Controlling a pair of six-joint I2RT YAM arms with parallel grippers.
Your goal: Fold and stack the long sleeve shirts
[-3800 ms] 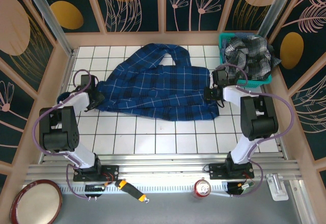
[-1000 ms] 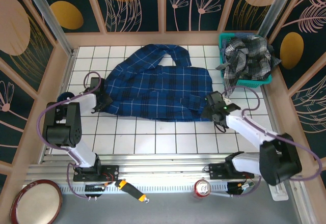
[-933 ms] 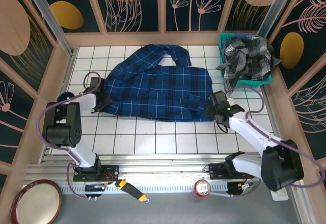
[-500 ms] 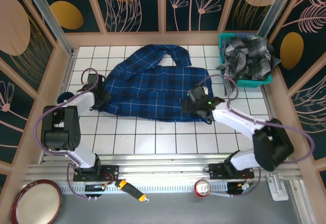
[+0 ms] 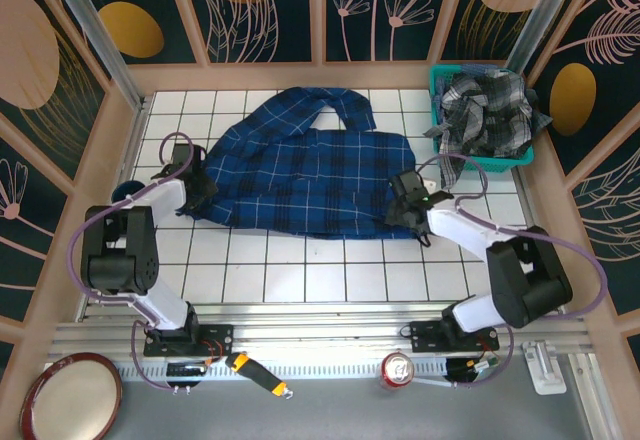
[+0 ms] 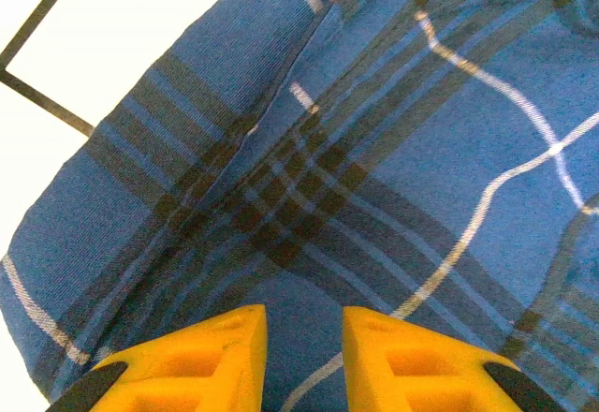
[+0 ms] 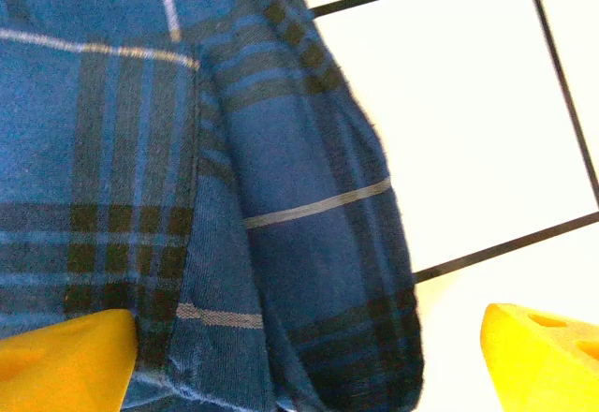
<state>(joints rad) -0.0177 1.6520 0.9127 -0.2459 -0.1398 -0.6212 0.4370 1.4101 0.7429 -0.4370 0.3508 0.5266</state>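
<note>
progress: early. no fold is made and no stack exists yet, judging by how things lie.

nearest, the navy shirt's [image 5: 310, 175] near hem runs across the white tiled table [image 5: 300, 280] between the two arms. left gripper [image 5: 200, 188] sits at the shirt's left edge. in the left wrist view the left gripper [image 6: 304, 356] has its jaws drawn to a narrow gap with navy shirt [image 6: 374, 150] cloth running into it; i read this as no pinch on the fabric. right gripper [image 5: 405, 206] is at the shirt's near right corner. in the right wrist view the right gripper [image 7: 304, 356] has its jaws spread wide, the rounded corner of the navy shirt [image 7: 140, 150] lying between them on the tile, nothing gripped.

mid table: shirt body spread out roughly flat, wider than deep, with ripples and a doubled-over seam near the right corner. blue ground, black bands, thin white lines. soft, limp cloth; likely to drag and bunch if pulled by one side alone.

farther: the sleeves curl together toward the back wall in a loop, not laid straight.

far right corner: grey checked shirt [image 5: 490, 110] heaped crumpled in the teal basket [image 5: 437, 82], spilling over its rim. untouched.

left to do: fold navy shirt, take out and fold grey one, stack.
</note>
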